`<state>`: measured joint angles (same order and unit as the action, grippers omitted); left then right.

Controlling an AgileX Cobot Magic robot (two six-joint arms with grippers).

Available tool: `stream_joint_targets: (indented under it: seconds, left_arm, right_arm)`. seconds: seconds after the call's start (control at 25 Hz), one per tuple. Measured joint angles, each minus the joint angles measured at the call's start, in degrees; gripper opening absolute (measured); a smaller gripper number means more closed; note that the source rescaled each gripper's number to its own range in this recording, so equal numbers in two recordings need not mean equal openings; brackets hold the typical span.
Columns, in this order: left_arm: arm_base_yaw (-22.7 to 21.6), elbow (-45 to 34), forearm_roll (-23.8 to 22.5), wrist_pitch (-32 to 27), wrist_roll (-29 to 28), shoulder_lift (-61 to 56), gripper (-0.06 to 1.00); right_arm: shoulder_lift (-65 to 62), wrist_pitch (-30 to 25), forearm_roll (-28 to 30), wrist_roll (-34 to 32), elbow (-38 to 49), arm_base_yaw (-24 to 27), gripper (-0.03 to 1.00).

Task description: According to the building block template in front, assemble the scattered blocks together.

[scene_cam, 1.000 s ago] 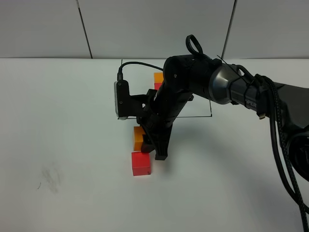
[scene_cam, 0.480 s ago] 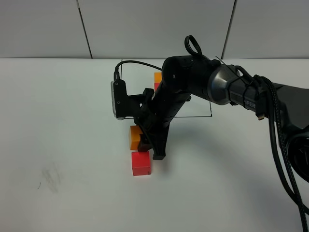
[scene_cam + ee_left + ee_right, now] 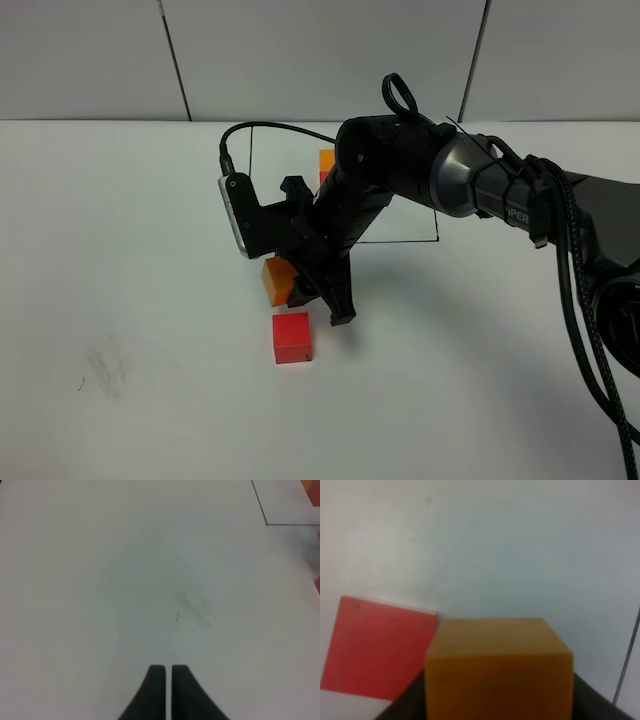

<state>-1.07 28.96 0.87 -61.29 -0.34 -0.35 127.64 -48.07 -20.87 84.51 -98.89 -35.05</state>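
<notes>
Orange block [image 3: 277, 281], gripped tilted in the part-open right jaws, could slip or knock the red block [image 3: 292, 337] askew; left jaws shut, empty.

White matte tabletop [image 3: 120, 250]. One red cube [image 3: 292, 337] sits flat on it just beside the right tool [image 3: 315, 300], not touching. Behind the tool: drawn black rectangle [image 3: 410, 241] with the building block template [image 3: 327, 160] inside, mostly hidden. Faint grey smudge [image 3: 105, 365] well off to the tool's left.

The black arm [image 3: 385, 165] bears a silver band [image 3: 458, 185], cables [image 3: 578, 262], perhaps lettering [image 3: 520, 213].
</notes>
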Motion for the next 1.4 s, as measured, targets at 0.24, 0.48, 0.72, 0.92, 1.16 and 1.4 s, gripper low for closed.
stream_joint_targets:
  seconds: [0.24,0.48,0.72,0.92,1.16,1.4]
  left_arm:
    - [0.00,0.00,0.00,0.00,0.00,0.00,0.00]
    - [0.00,0.00,0.00,0.00,0.00,0.00,0.00]
    - [0.00,0.00,0.00,0.00,0.00,0.00,0.00]
    - [0.00,0.00,0.00,0.00,0.00,0.00,0.00]
    - [0.00,0.00,0.00,0.00,0.00,0.00,0.00]
    - [0.00,0.00,0.00,0.00,0.00,0.00,0.00]
  right_arm:
    - [0.00,0.08,2.07,10.32,0.00,0.00,0.49]
    - [0.00,0.02,6.74,21.85,0.00,0.00,0.49]
    - [0.00,0.52,7.31,31.51,0.00,0.00,0.49]
    - [0.00,0.41,9.33,34.96,0.00,0.00,0.49]
    - [0.00,-2.02,20.52,34.96,0.00,-1.00,0.49]
    - [0.00,-3.27,32.90,34.96,0.00,-3.25,0.49]
